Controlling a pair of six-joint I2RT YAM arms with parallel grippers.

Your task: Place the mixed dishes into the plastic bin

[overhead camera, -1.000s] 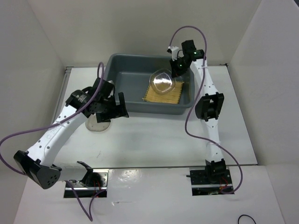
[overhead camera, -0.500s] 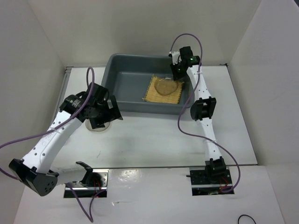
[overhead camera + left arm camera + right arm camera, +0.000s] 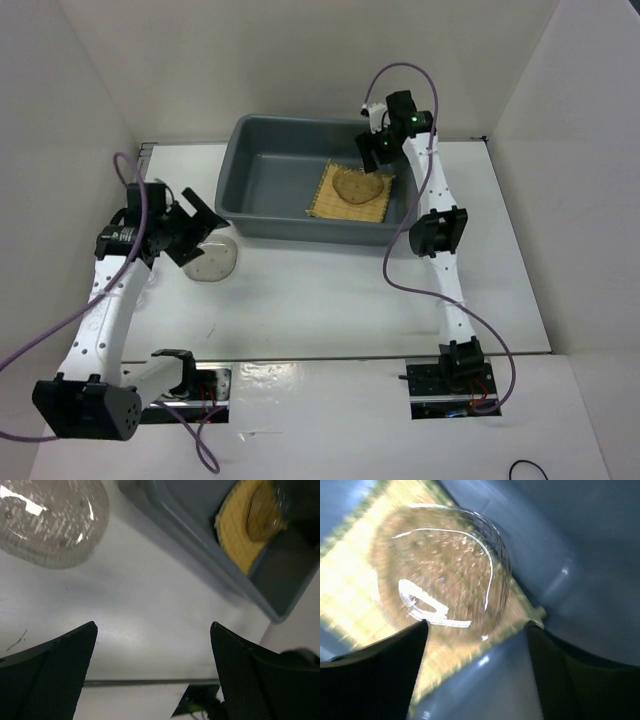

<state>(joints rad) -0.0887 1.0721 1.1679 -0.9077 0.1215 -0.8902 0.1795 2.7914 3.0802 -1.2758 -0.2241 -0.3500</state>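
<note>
The dark grey plastic bin (image 3: 272, 185) stands at the back of the table. In it lies the tan-yellow mat (image 3: 325, 206), and a clear plate (image 3: 358, 185) rests on the mat. My right gripper (image 3: 372, 152) hangs over the bin's far right corner, open, just above that plate (image 3: 445, 575), with nothing between its fingers. A second clear plate (image 3: 210, 262) lies on the table left of the bin. My left gripper (image 3: 203, 235) is open beside that plate (image 3: 50, 522) and apart from it. The left wrist view also catches the bin (image 3: 200, 535) and mat (image 3: 235, 540).
White walls close in the table on the left, back and right. The bin's left half holds nothing. A dark seam runs across the table's near edge, just behind the two arm bases.
My right gripper opened and let the clear plate down onto the mat. My left arm swung left away from the bin, uncovering the plate on the table.
</note>
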